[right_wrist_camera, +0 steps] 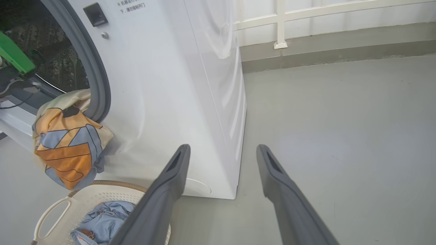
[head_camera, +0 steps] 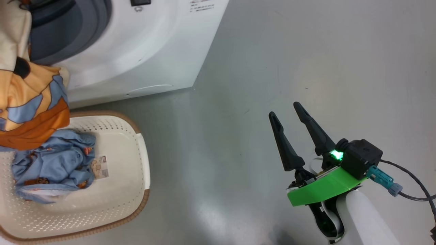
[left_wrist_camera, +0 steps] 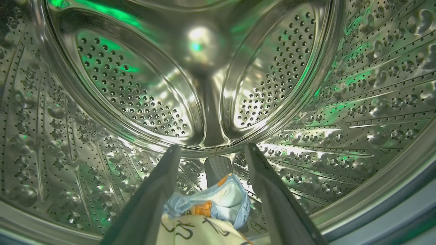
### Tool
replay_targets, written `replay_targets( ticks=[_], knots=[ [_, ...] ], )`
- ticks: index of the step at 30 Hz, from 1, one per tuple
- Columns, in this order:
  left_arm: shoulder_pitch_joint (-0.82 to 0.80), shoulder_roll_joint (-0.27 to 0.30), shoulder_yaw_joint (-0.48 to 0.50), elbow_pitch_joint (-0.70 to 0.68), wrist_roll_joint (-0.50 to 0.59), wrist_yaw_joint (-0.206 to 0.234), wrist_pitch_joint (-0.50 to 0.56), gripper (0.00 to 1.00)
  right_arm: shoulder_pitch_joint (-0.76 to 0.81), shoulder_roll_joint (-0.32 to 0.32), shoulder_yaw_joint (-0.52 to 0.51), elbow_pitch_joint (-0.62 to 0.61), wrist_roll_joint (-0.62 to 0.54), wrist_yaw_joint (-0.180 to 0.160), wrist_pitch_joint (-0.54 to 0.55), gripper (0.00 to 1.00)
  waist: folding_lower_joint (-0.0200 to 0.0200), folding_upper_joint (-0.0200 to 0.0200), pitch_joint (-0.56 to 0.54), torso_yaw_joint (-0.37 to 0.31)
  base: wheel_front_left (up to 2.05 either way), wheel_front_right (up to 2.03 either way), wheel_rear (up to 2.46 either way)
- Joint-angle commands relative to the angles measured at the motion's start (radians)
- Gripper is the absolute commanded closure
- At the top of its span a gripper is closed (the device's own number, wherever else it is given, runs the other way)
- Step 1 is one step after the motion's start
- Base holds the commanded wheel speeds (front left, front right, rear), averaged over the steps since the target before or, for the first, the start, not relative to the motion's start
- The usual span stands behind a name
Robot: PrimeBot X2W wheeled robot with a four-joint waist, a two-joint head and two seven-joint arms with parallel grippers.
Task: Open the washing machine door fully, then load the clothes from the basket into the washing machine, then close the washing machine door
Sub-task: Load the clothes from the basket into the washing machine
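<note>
The right gripper (head_camera: 284, 109) is held above the grey floor (head_camera: 306, 51). Its two dark fingers are spread, and nothing is held between them.

To its left, the basket (head_camera: 129, 190) is set on the floor close before the washer (head_camera: 146, 51). Crumpled blue clothes (head_camera: 54, 166) are bunched inside the basket against its left rim. A paper label (head_camera: 100, 167) is seen just beside them.

Above the basket's rear rim, a printed cloth (right_wrist_camera: 68, 146) in orange, blue and cream is draped over the lower lip of the washer's opening. It hangs down the white front, past the grey gasket (right_wrist_camera: 98, 85).

Farther in, the left gripper (left_wrist_camera: 213, 147) is reached into the steel drum (left_wrist_camera: 136, 95). Its fingers are spread wide, pointing at the drum's back wall. The inner end of the cloth is bunched low between them, near their base, and is not pinched. Whether it is touched by either finger cannot be told. Green light is reflected across the perforated metal.

Beyond the washer's side, a pale railing (right_wrist_camera: 279, 23) is seen along the far edge of the floor.
</note>
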Motion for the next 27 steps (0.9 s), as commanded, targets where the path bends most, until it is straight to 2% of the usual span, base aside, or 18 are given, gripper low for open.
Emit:
replay_targets(
  ticks=[1,19,27],
  knots=[
    [0.005,0.041,0.018,-0.025,-0.003,-0.003,-0.005,0.00,0.002,0.007,0.012,-0.021,0.007,0.002,-0.005,0.00,0.0000,0.0000,-0.001,0.004,0.00,0.00,0.00],
    [0.221,-0.037,0.119,-0.136,-0.014,-0.003,-0.005,0.00,0.004,0.007,-0.030,-0.021,-0.022,0.002,-0.005,0.00,0.0000,0.0000,-0.030,0.061,0.00,0.00,0.00],
    [0.384,-0.060,0.177,-0.264,0.018,-0.003,-0.005,0.00,0.016,-0.004,-0.038,-0.021,-0.023,0.002,-0.005,0.00,0.0000,0.0000,-0.051,0.079,0.00,0.00,0.00]
  ],
)
